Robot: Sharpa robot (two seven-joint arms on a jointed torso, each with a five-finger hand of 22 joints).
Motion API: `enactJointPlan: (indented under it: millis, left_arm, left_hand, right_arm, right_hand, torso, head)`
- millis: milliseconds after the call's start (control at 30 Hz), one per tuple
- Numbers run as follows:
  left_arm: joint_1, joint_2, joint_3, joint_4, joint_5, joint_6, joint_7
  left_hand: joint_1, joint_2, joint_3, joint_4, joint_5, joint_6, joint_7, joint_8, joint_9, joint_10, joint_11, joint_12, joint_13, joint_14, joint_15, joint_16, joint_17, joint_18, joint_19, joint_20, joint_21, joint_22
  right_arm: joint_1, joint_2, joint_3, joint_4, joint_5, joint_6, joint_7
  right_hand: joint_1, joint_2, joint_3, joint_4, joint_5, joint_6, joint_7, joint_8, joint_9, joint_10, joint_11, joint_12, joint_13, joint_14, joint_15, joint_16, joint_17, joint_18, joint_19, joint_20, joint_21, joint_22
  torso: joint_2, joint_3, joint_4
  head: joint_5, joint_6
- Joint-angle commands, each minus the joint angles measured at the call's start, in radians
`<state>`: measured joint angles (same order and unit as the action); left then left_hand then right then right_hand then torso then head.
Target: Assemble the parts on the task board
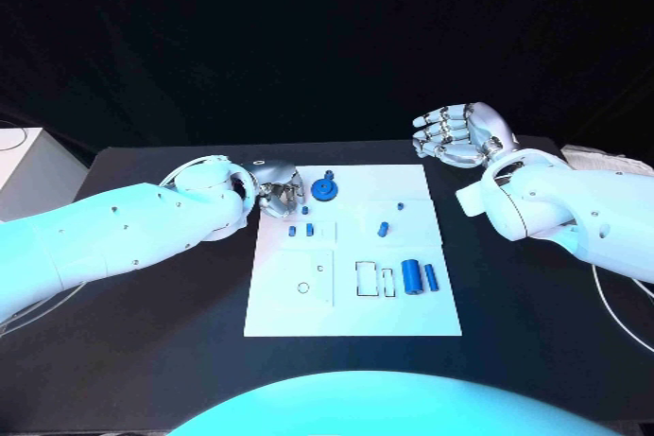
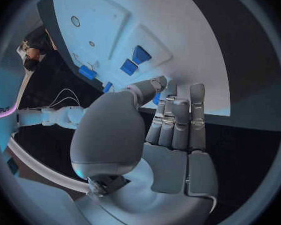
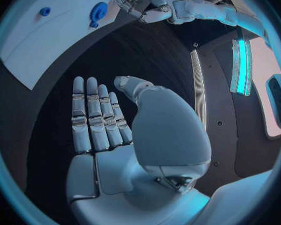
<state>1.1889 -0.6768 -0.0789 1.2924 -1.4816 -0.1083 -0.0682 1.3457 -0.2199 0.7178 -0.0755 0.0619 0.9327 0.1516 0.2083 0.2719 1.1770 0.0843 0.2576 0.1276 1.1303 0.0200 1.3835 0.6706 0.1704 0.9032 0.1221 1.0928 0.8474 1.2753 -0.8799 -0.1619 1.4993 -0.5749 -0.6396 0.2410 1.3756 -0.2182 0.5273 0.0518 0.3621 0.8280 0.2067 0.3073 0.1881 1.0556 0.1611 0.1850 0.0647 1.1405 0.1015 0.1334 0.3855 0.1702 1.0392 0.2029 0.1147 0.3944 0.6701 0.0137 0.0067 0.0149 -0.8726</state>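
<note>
**White board, left hand parked on its upper-left corner**

White task board [image 1: 293, 313] sits mid-frame on the black table [image 1: 150, 360], lying wider toward the bottom of the frame. The left hand [image 1: 277, 190] is right at the board's upper-left corner, fingers curled down onto it. There's a speck of blue by its fingertips in the left wrist view, but I can't tell whether it's actually pinching anything. The right hand [image 1: 461, 133] hovers off the upper-right corner, palm up, fingers loose and side by side, holding nothing.

Round blue part [image 1: 323, 187] lies just right of the left hand's fingers, so I'd guess the left goes for it. The two upright blue cylinders [image 1: 420, 278] stand lower right, long axes up-down in frame. Small blue pegs [image 1: 301, 231] sit just below the left hand.
</note>
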Motion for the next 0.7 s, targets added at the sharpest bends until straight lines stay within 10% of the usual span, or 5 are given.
enactJointPlan:
  millis: [33,133,367,700]
  left_arm:
    - [0.001,-0.017,0.011,0.005,0.093,-0.050,0.023]
    - [0.001,-0.042,0.026,0.009,0.255,-0.072,0.046]
    - [0.003,-0.114,0.045,0.049,0.706,-0.140,0.159]
    - [0.001,-0.180,0.051,0.110,1.086,-0.059,0.368]
  left_hand:
    - [-0.002,-0.010,0.005,0.004,0.003,-0.001,0.009,-0.004,-0.002,-0.015,0.004,-0.005,0.002,-0.029,0.004,-0.017,-0.044,0.014,-0.007,0.002,-0.007,-0.004]
    - [-0.003,-0.017,0.015,0.010,0.002,0.007,0.018,-0.003,-0.004,-0.066,0.023,-0.018,-0.003,-0.145,0.019,-0.103,-0.196,0.013,-0.037,0.013,-0.040,-0.020]
    - [0.005,-0.001,0.008,0.013,0.002,0.004,0.037,-0.007,-0.011,-0.110,0.041,-0.001,-0.007,-0.177,0.033,-0.190,-0.248,0.014,-0.065,0.026,-0.081,-0.044]
    - [-0.006,0.020,-0.045,0.029,0.002,-0.001,0.046,-0.006,-0.015,-0.148,0.051,0.036,-0.010,-0.211,0.046,-0.254,-0.289,0.014,-0.093,0.041,-0.141,-0.081]
  right_arm:
    - [-0.001,-0.002,0.000,-0.013,-0.124,0.128,-0.060]
    - [-0.001,-0.004,0.000,-0.024,-0.229,0.214,-0.105]
    - [-0.001,-0.005,0.000,-0.035,-0.578,0.370,-0.209]
    - [-0.019,0.010,-0.003,-0.034,-0.953,0.389,-0.347]
  right_hand:
    - [0.018,0.009,-0.018,-0.032,-0.025,0.039,0.002,0.005,0.000,0.042,-0.019,0.008,-0.001,0.058,-0.023,0.022,0.003,0.007,0.037,-0.029,0.051,0.036]
    - [0.022,0.025,-0.049,-0.062,-0.044,0.086,-0.014,-0.001,-0.005,0.093,-0.040,0.008,0.001,0.142,-0.053,0.055,0.018,0.005,0.067,-0.062,0.140,0.111]
    - [0.013,0.029,-0.064,-0.099,-0.066,0.162,-0.043,-0.038,-0.022,0.177,-0.075,-0.043,0.003,0.321,-0.102,0.190,0.132,0.010,0.106,-0.118,0.382,0.319]
    - [-0.043,-0.024,-0.020,-0.071,-0.100,0.183,-0.051,-0.073,-0.022,0.168,-0.077,-0.118,0.003,0.342,-0.107,0.432,0.313,0.012,0.142,-0.116,0.475,0.398]
  torso:
    - [0.000,0.0000,-0.0009]
    - [-0.001,0.0006,-0.0005]
    - [-0.001,-0.0011,0.0004]
    - [-0.001,-0.0015,-0.0006]
  head:
    - [-0.003,0.000]
    - [-0.013,0.000]
    - [-0.037,0.000]
    - [-0.062,0.000]
